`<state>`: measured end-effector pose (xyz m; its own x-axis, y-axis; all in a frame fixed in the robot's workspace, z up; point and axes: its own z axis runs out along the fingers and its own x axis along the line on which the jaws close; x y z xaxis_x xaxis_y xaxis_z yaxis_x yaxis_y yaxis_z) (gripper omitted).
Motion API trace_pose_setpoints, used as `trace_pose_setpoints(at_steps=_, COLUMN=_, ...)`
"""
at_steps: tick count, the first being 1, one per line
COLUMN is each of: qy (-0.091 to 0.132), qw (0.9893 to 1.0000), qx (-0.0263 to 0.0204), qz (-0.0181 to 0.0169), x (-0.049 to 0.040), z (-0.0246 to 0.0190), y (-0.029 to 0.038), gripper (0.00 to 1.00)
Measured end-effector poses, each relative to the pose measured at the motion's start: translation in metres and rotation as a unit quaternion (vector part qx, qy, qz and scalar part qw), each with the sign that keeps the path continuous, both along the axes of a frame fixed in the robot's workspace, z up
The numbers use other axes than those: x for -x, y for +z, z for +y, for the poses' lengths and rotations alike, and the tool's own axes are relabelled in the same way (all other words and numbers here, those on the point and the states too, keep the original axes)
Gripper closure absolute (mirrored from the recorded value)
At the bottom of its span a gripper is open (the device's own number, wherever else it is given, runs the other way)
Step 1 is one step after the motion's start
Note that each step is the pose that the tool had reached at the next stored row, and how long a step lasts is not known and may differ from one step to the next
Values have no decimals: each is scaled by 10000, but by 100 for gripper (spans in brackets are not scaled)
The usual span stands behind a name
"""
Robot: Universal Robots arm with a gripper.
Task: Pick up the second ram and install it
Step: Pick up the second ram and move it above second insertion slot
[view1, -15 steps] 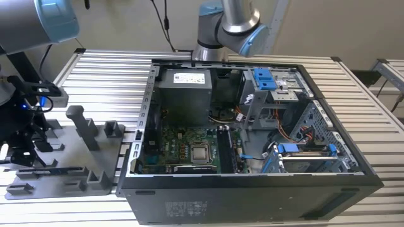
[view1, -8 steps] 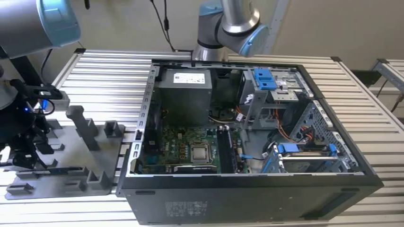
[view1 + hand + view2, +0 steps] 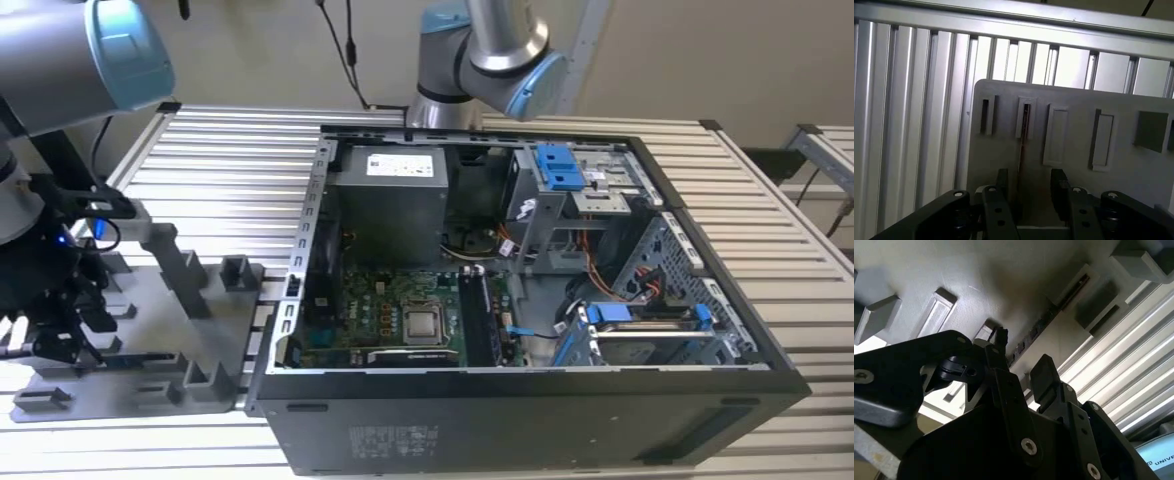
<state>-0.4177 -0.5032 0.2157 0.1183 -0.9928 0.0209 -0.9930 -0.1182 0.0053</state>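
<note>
Open black computer case (image 3: 534,420) lying on a slatted metal table (image 3: 227,140), lid off, insides facing up. Inside: green motherboard (image 3: 360,310) with a square silver processor (image 3: 423,324) near its middle, grey power supply box (image 3: 387,185) beyond it, blue drive brackets (image 3: 558,167) and an orange cable (image 3: 627,285) toward the exterior view's right. Just beside the case, on the exterior view's left, a grey plate (image 3: 147,385) flat on the same table, studded with upright grey blocks (image 3: 238,272) and one tall post (image 3: 171,262). In the first wrist view, plate seen face-on, blocks in a row across it, table slats past its edge.
</note>
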Motion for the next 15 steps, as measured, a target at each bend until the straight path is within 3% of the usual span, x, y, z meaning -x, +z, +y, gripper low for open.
trace_pose_setpoints(at_steps=15, qy=1, qw=10000, qx=44, qz=1, x=7, z=-4, y=-122, gripper=52)
